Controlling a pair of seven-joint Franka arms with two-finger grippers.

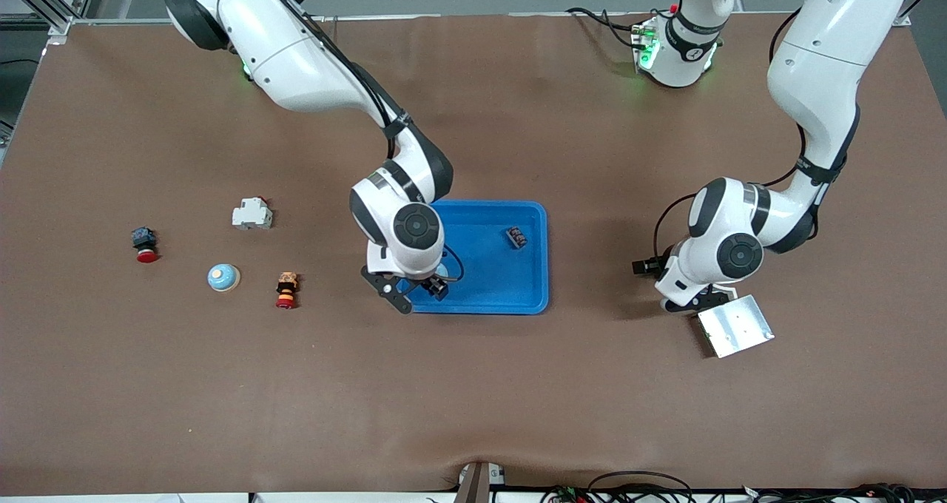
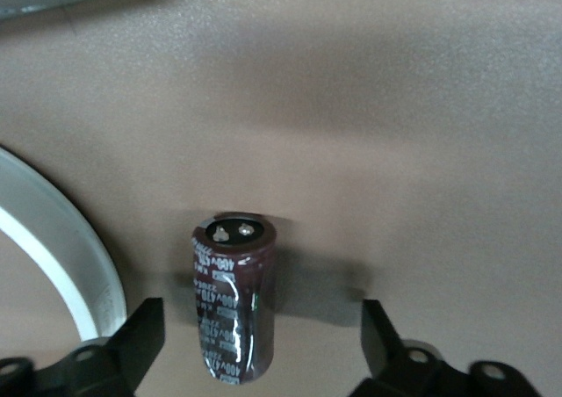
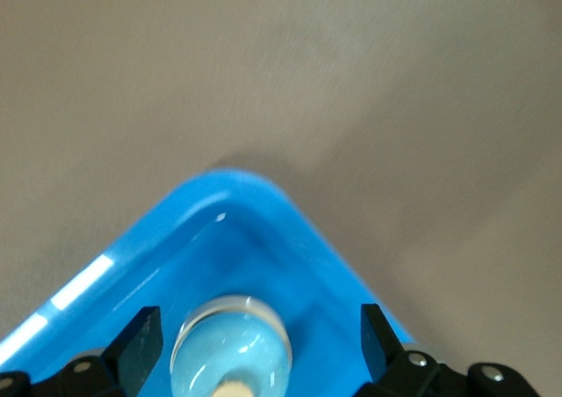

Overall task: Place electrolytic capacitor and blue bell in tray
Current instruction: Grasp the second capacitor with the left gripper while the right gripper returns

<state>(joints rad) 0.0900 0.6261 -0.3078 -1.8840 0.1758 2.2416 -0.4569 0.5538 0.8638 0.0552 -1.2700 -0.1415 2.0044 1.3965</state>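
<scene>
Bell (image 3: 230, 349) in tray (image 1: 533, 266); capacitor (image 2: 233, 296) on table (image 1: 473, 399).

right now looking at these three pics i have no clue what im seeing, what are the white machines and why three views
The white machines are two robot arms, each ending in a two-finger claw. The wide picture looks down across the brown table at both. The other two come from cameras on each arm's wrist, looking past its claw.

The right claw is open over a corner of the blue tray, with a blue bell lying in the tray beneath it. The left claw is open around a brown capacitor on the table, not gripping it, beside a metal plate.

A second bell, two buttons and a grey block also lie on the table. Nothing is held.
</scene>
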